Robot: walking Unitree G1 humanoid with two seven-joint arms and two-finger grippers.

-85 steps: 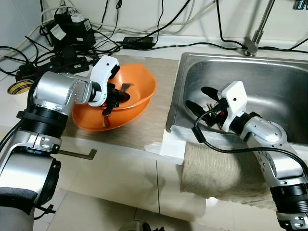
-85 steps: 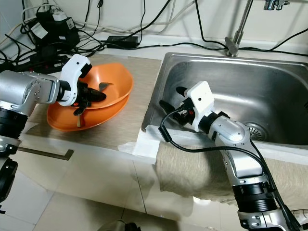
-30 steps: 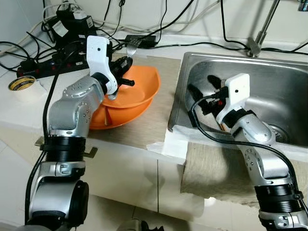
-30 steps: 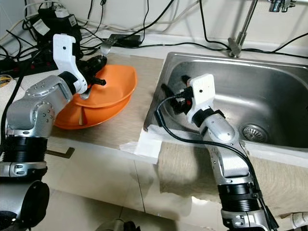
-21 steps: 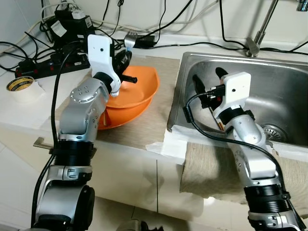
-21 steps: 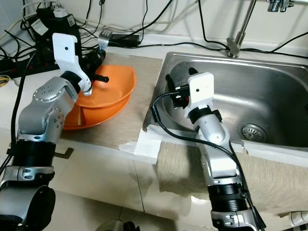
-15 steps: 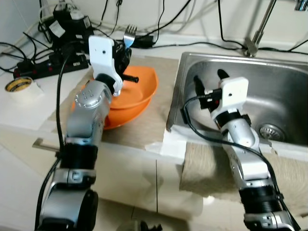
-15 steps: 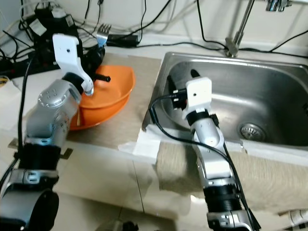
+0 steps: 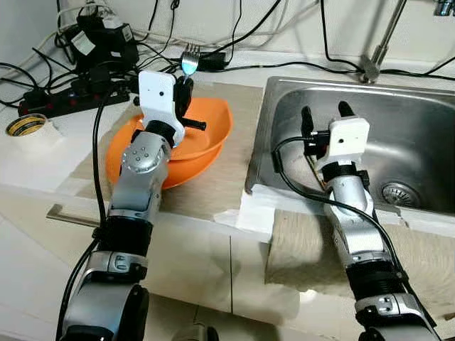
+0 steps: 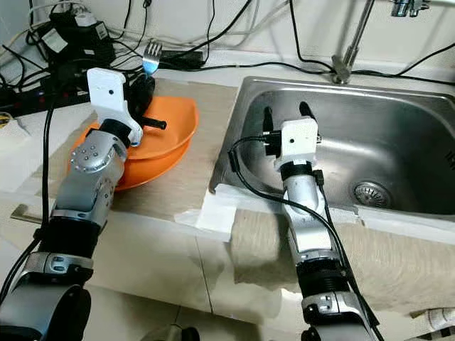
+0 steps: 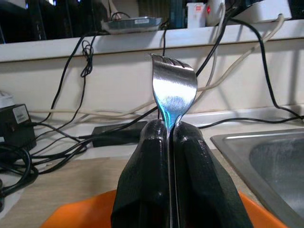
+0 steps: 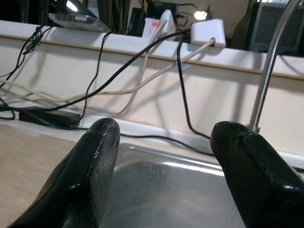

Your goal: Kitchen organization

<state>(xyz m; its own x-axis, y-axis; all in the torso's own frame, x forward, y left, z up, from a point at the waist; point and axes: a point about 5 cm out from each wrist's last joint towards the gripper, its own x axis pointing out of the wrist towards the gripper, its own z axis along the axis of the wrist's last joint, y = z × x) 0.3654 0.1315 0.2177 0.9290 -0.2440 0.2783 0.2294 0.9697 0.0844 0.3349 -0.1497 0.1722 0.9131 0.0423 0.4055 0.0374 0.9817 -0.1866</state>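
Your left gripper (image 9: 183,84) is closed on a metal fork (image 9: 190,60) and holds it nearly level, tines forward, above the back rim of the orange bowls (image 9: 206,142), two of them stacked on the beige mat (image 9: 227,170) beside the sink (image 9: 405,135). The fork is pinched low on its neck, just under the head, so I judge it can swing if you turn the wrist fast; move slowly and keep it level until you know where it must go. Your right gripper (image 10: 283,111) stands over the left part of the sink with its two fingers spread apart and nothing between them. The tangle of black cables (image 9: 106,64) lies just behind the bowls, so carry the fork away from them. The handle of the fork is hidden by the fingers (image 11: 152,190), and what lies inside the bowls under the arm is hard to make out. The sink floor under the right arm is also partly covered.
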